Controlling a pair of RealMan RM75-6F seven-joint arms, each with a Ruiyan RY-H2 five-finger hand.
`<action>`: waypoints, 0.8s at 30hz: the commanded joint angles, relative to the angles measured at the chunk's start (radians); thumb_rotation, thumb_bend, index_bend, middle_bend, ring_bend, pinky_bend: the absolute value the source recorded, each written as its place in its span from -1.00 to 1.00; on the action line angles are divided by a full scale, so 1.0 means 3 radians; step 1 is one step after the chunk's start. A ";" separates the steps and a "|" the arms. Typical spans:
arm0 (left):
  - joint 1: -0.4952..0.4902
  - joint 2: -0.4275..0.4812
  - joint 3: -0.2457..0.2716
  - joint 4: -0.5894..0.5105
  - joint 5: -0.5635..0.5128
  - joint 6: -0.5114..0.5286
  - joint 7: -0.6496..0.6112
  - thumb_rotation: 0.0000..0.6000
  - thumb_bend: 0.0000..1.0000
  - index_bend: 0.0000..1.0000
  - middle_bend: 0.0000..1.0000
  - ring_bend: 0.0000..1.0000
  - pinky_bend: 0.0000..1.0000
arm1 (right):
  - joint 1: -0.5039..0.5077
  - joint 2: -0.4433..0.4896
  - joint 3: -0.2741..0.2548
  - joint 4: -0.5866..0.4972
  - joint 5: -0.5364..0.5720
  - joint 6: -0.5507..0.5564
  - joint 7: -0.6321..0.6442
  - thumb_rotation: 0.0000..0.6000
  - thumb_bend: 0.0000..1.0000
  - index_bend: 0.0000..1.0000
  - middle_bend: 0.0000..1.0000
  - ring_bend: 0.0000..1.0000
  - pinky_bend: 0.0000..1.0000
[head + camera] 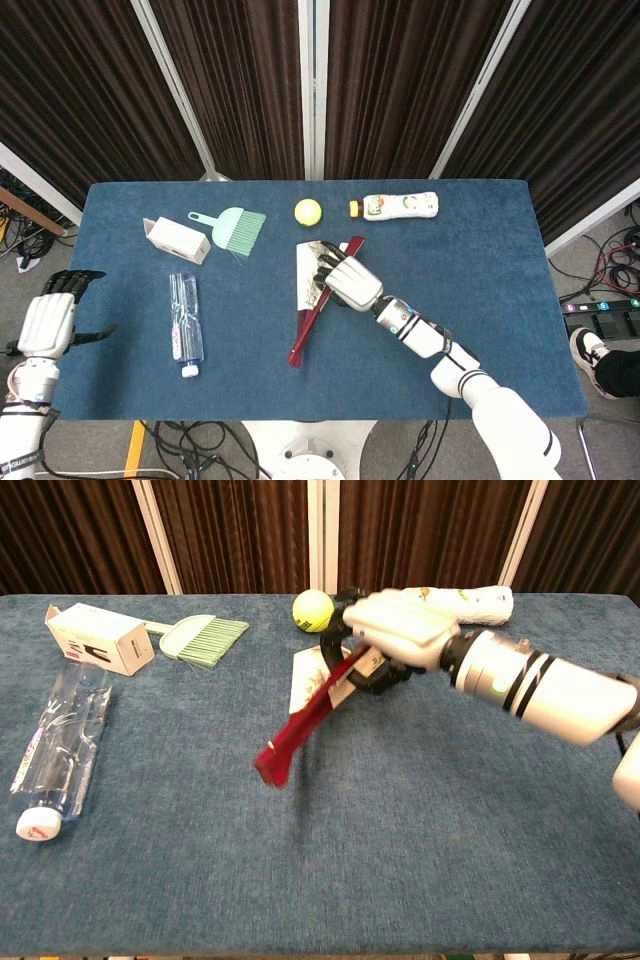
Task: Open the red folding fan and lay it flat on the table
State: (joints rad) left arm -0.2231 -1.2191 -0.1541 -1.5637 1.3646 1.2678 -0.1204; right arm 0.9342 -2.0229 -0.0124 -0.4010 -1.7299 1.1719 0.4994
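The red folding fan (pixel 309 326) is in my right hand (pixel 348 282), which grips it near the upper end of its red ribs. In the chest view the fan (pixel 300 730) hangs tilted above the table, pivot end low and to the left, under that hand (pixel 400 630). Its ribs are nearly bunched together, with a narrow strip of white paper (pixel 304 272) showing beside the fingers. My left hand (pixel 55 318) hovers off the table's left front corner with fingers apart, holding nothing.
A tennis ball (pixel 308 211) and a lying white bottle (pixel 400 206) sit at the back just behind the fan. A green hand brush (pixel 236 227), a white box (pixel 177 240) and a clear plastic bottle (pixel 185 320) lie on the left half of the blue table (pixel 480 300).
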 commanded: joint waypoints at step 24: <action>-0.1466 -0.1110 -0.0468 0.0743 0.0098 -0.1445 -0.2663 1.00 -0.95 -0.60 -0.57 -0.70 -0.71 | 0.0466 0.1332 0.0844 -0.2451 0.0892 -0.0525 0.0275 1.00 0.32 0.39 0.04 -0.56 -0.86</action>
State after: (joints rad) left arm -0.6544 -1.5436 -0.2972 -1.3460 1.3883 0.8299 -0.9184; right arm 1.0548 -1.6318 0.2016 -1.0980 -1.5061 1.0516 0.6213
